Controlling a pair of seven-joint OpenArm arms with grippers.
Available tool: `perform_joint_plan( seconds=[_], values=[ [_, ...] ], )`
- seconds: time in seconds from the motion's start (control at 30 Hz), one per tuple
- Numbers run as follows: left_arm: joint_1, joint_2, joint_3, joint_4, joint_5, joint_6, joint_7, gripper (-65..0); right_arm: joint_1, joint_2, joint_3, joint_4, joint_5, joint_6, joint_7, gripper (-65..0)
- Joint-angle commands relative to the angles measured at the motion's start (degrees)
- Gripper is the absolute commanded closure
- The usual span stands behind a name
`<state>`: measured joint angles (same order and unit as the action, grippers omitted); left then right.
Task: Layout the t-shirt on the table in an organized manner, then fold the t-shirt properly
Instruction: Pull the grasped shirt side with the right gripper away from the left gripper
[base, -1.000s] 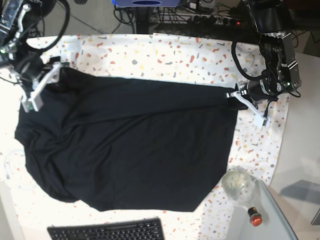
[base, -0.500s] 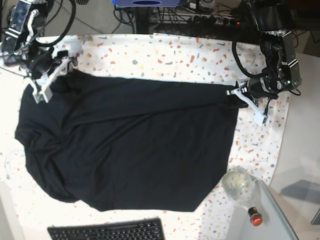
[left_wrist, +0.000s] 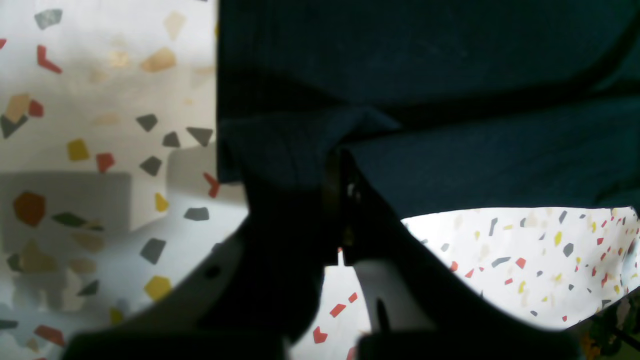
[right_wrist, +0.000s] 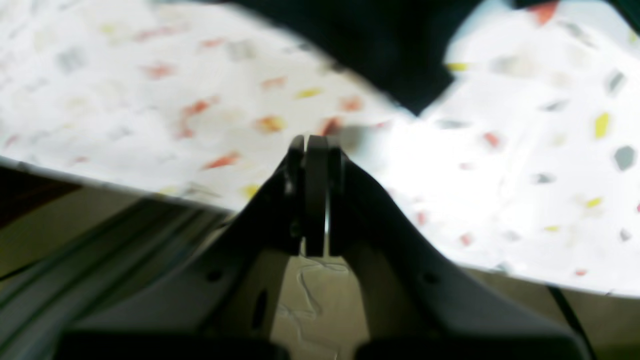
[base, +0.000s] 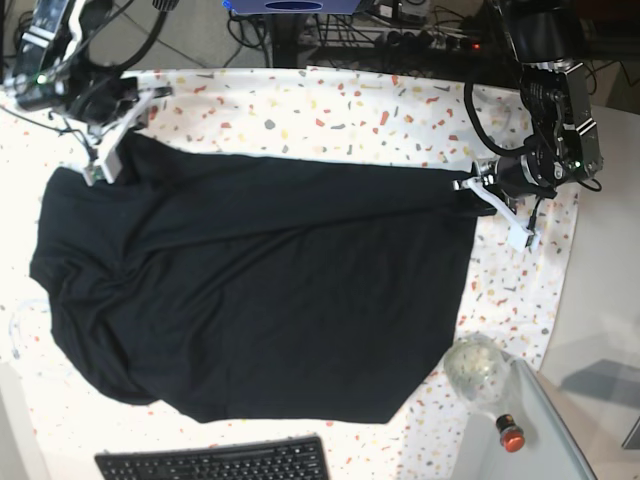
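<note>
T-shirt (base: 260, 290) lies crumpled mid-frame on the table (base: 330, 105). Your left gripper (left_wrist: 340, 165) pinches its right-hand corner; right gripper (right_wrist: 312, 145) is closed, empty, upper left. Re-grip there and tension evenly.

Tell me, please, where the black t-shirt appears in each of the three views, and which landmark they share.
Base: the t-shirt covers the middle of the table.
Left wrist: it fills the top and right, its edge pinched in the left gripper.
Right wrist: only a blurred dark corner at the top centre, apart from the shut right gripper.
Shared landmark: the flecked white cloth.
</note>
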<state>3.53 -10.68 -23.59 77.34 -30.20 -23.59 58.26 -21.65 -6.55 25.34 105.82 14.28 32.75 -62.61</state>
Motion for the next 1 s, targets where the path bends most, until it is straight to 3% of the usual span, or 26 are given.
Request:
perform_joint_plan(
  seconds=[0.0,0.1,0.27,0.3,0.4,0.47,0.57,0.7,0.77,0.83,0.9,0.97],
  values=[
    [-0.7,-0.8,-0.2,1.0,-0.8,-0.2,-0.6,0.0,0.2,0.3,-1.1,1.7,0.5,0.1,0.9,0.0],
    [-0.8,-0.8,-0.2,1.0,-0.8,-0.2,-0.6,0.0,0.9,0.3,-1.5,2.0,0.2,-0.3,1.3,0.0],
    [-0.8,-0.8,-0.2,1.0,-0.8,-0.2,-0.6,0.0,3.1,0.5,4.7,1.4,0.2,-0.3,1.3,0.0],
    [-0.7,-0.8,-0.2,1.0,-0.8,-0.2,-0.6,0.0,3.3,0.6,5.2,0.6,0.2,-0.3,1.3,-2.1],
    [-0.7,-0.8,-0.2,1.0,-0.8,-0.2,-0.6,0.0,5.1,0.7,6.4,-2.9,0.2,-0.3,1.6,-24.6],
    [-0.7,-0.8,-0.2,1.0,-0.8,-0.2,-0.6,0.0,5.7,1.1,6.5,-6.0,0.2,-0.3,4.5,-29.1],
    [-0.7,-0.8,-0.2,1.0,-0.8,-0.2,-0.6,0.0,5.8,1.5,6.4,-10.2,0.2,-0.3,9.9,-28.1],
    [-0.7,-0.8,-0.2,0.9,-0.7,-0.2,-0.6,0.0,5.8,1.6,6.4,-13.6,0.2,-0.3,12.2,-26.7],
    [-0.7,-0.8,-0.2,0.9,-0.7,-0.2,-0.6,0.0,5.6,1.6,6.4,-13.5,0.3,-0.2,11.4,-17.4],
    [-0.7,-0.8,-0.2,0.9,-0.7,-0.2,-0.6,0.0,5.4,1.3,6.4,-12.9,0.4,0.1,9.9,0.0],
    [-0.7,-0.8,-0.2,0.9,-0.7,-0.2,-0.6,0.0,5.3,1.0,6.4,-11.7,0.5,0.5,7.7,0.0],
    [-0.7,-0.8,-0.2,0.9,-0.7,-0.2,-0.6,0.0,5.3,0.5,5.8,-10.7,0.5,3.0,4.8,0.0]
  ],
)
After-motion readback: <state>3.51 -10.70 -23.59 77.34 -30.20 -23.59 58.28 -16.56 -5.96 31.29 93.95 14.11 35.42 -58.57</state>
